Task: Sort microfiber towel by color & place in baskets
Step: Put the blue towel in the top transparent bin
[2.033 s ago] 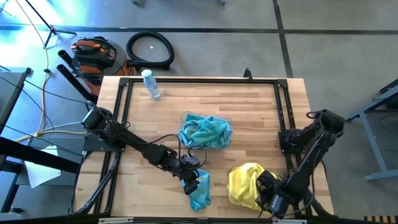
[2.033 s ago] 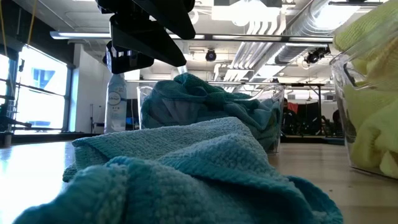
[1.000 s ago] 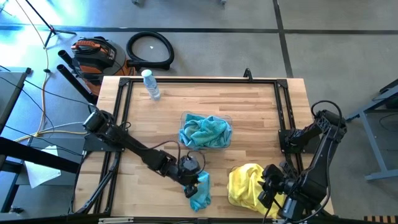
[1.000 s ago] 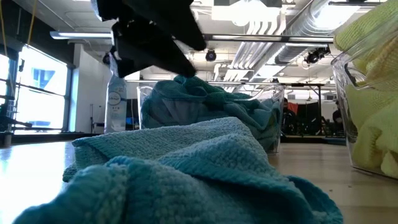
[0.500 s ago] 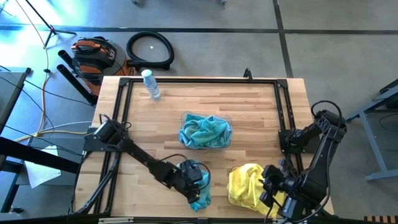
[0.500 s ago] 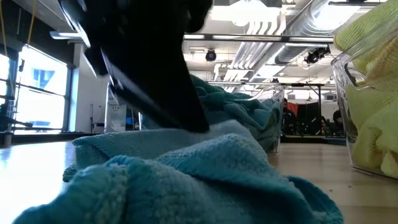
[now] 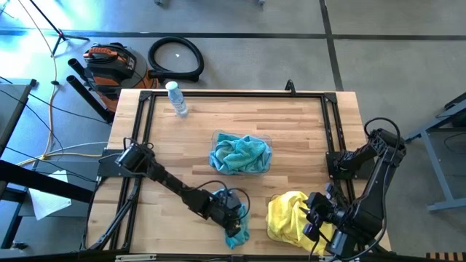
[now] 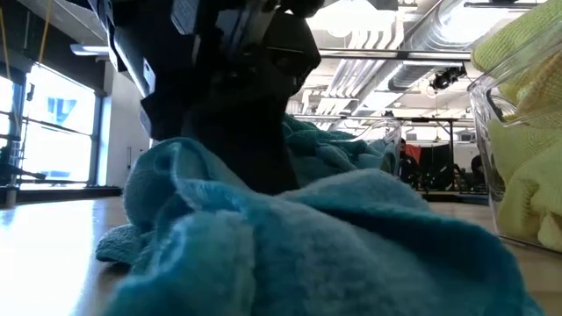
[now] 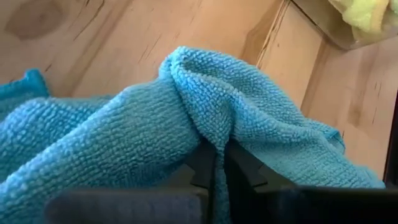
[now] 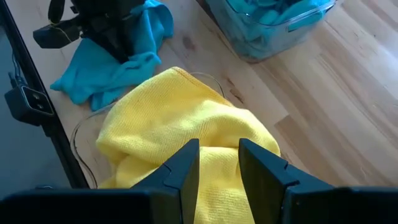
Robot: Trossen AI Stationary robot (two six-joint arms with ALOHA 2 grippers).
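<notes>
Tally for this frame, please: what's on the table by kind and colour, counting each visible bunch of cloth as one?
Teal cloth bunches: 2, one in the middle basket, one loose pinched by the left gripper
Yellow cloth bunches: 1, in the basket below the right gripper
Clear baskets: 2
Clear bottle: 1
Total: 6

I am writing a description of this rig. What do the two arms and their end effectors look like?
Both arms are dark, nearly black, built of slim jointed links with thicker rounded joints. Thin black cables loop beside the left end effector. The right end effector has two flat dark fingers that taper toward their tips. I can make out no markings on either arm.
</notes>
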